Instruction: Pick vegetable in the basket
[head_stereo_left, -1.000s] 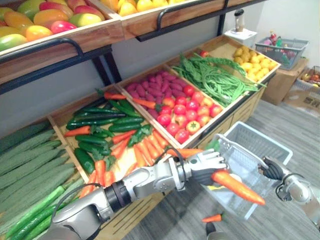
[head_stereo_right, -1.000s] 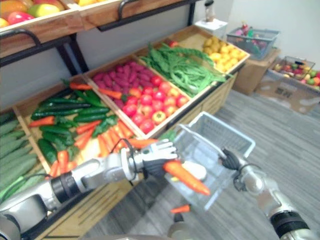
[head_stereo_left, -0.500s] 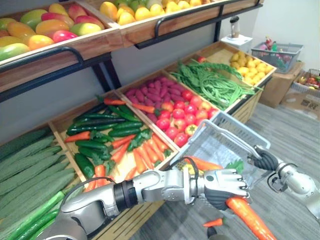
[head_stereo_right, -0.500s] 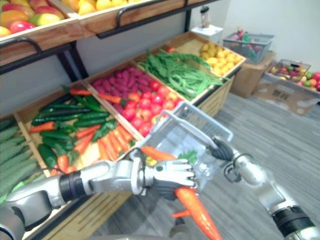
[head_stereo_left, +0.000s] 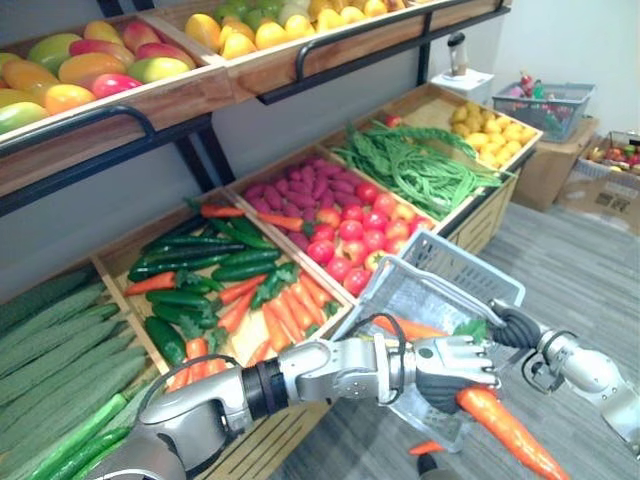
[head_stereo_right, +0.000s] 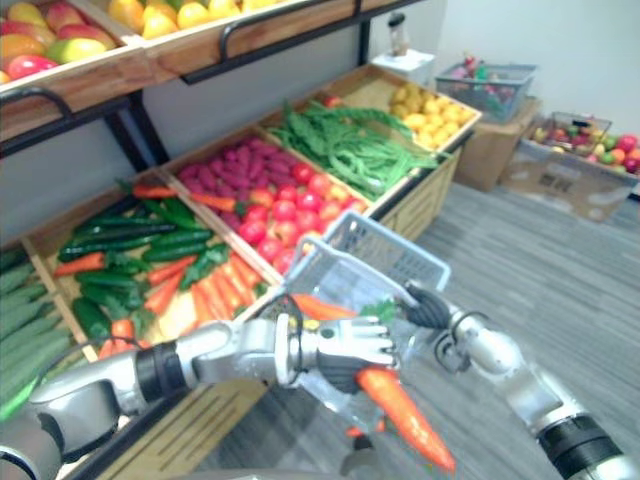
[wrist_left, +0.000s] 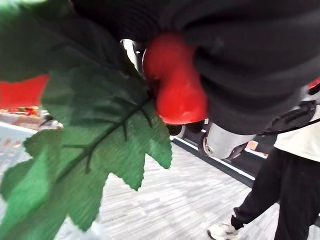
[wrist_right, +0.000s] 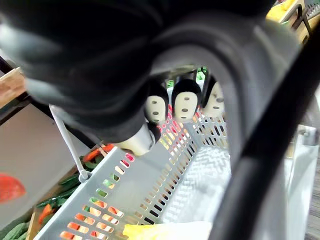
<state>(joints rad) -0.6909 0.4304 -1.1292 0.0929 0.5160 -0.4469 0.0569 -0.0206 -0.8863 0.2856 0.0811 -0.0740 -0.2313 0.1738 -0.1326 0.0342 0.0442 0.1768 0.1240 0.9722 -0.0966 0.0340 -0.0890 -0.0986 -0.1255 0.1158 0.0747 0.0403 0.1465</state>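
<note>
My left hand (head_stereo_left: 455, 365) is shut on a long orange carrot (head_stereo_left: 510, 435), which hangs down in front of the near corner of the grey mesh basket (head_stereo_left: 440, 262). A second carrot (head_stereo_left: 402, 327) with green leaves (wrist_left: 100, 150) shows just behind this hand at the basket's near wall; whether it lies inside is unclear. My right hand (head_stereo_left: 510, 325) holds the basket tilted above the floor, its fingers (wrist_right: 182, 102) curled round the light grey handle (wrist_right: 270, 165).
The wooden stand's bins hold cucumbers and carrots (head_stereo_left: 200, 285), tomatoes (head_stereo_left: 350, 230), green beans (head_stereo_left: 420, 170) and yellow fruit (head_stereo_left: 490, 125). A small carrot (head_stereo_left: 428, 447) lies on the grey floor under the basket. A person's legs (wrist_left: 280, 200) stand nearby. More baskets (head_stereo_left: 545, 97) and boxes sit far right.
The camera has shifted. My left hand has moved the carrot slightly sideways in front of the basket. The right hand has tilted the basket and raised it toward the stand.
</note>
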